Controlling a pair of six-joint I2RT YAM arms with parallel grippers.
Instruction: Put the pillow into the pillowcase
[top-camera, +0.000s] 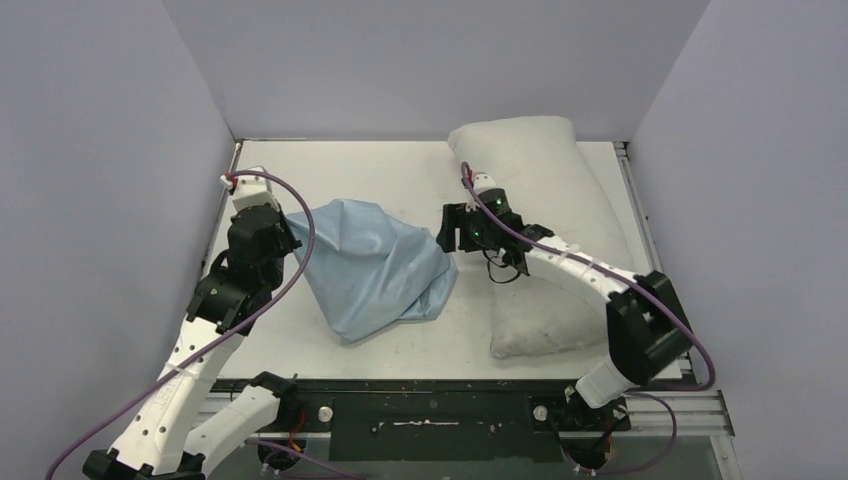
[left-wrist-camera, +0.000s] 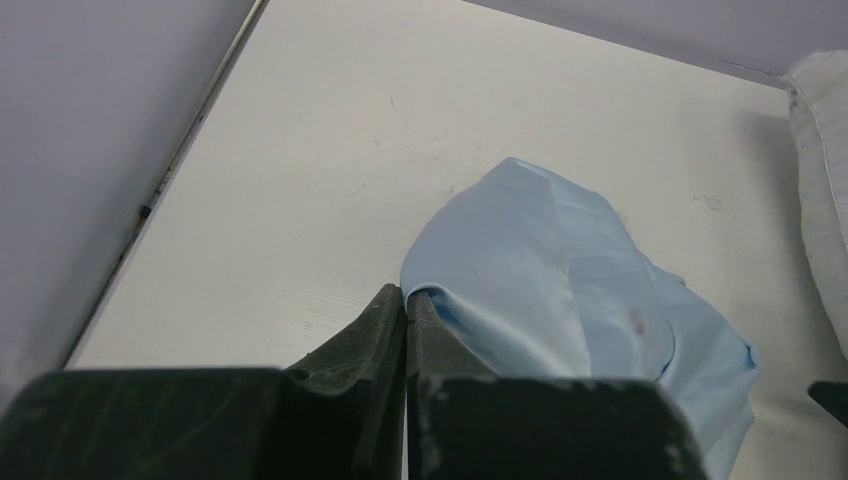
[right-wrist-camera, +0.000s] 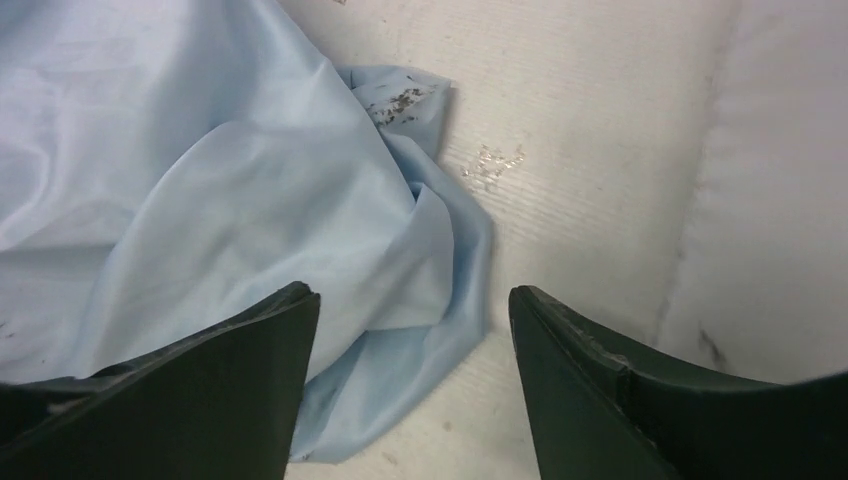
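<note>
the far worktop (top-camera: 340, 170) lies bare from the left wall (top-camera: 100, 150) to the pillow (top-camera: 560, 180), giving free passage. the bunched pillowcase (top-camera: 375, 265) fills the middle, 1 corner pinched in the left gripper (left-wrist-camera: 406, 300). between it and the pillow runs 1 narrow strip, where the right gripper (right-wrist-camera: 412, 310) hangs, fingers (right-wrist-camera: 250, 380) spread. the pillow blocks the right side.

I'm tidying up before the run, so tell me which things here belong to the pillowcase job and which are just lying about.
In the job: pillowcase, pinched in the shut left hand; pillow, on the right; right hand, open over the pillowcase's edge.
Not in the job: only the table and the grey walls.
</note>
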